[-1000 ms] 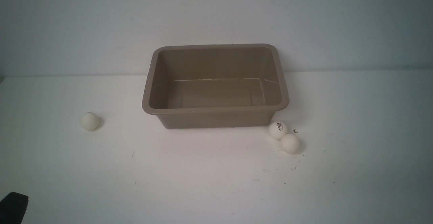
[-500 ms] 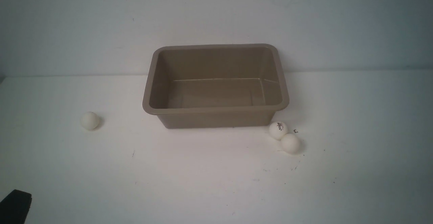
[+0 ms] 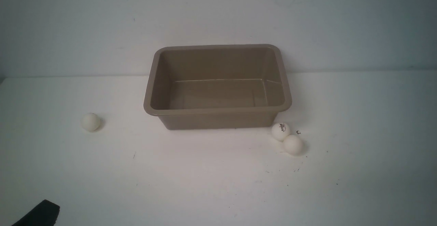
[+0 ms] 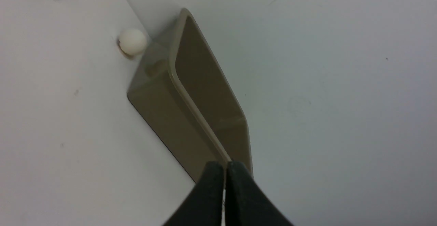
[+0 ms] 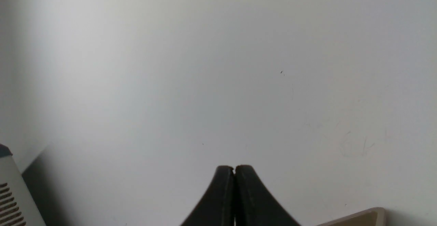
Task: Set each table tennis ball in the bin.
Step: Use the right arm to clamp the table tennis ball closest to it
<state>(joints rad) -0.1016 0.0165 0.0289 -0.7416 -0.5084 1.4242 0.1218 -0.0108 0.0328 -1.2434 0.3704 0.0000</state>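
1. Change: the left gripper (image 3: pixel 38 214), a dark shape at the near left corner of the front view, now reaches further into frame than a second ago. It is heading inward over the table (image 3: pixel 205 181).
2. Left tool state: in the left wrist view the jaws are pressed together with nothing between them.
3. Right gripper (image 5: pixel 234 168): jaws also closed and empty. It is absent from the front view, facing bare white surface.
4. Neither the bin nor the balls have moved. The bin (image 3: pixel 218 110) sits mid-table toward the back wall, and no ball is visible inside it.
5. Lone ball (image 3: pixel 90 122): on the table, well apart from the bin, on the robot's left.
6. Lettered ball (image 3: pixel 280 131): on the table just beside the bin's near right corner.
7. Plain ball (image 3: pixel 293 144): touching or almost touching the lettered one, slightly nearer the robot.
8. Reading: all three balls are outside, so the task is at its start. The left arm's advance looks like an approach to the lone ball, the closest on its side.
9. Next need, by my judgement: the jaws must part before descending. A smooth ball could roll off if nudged.
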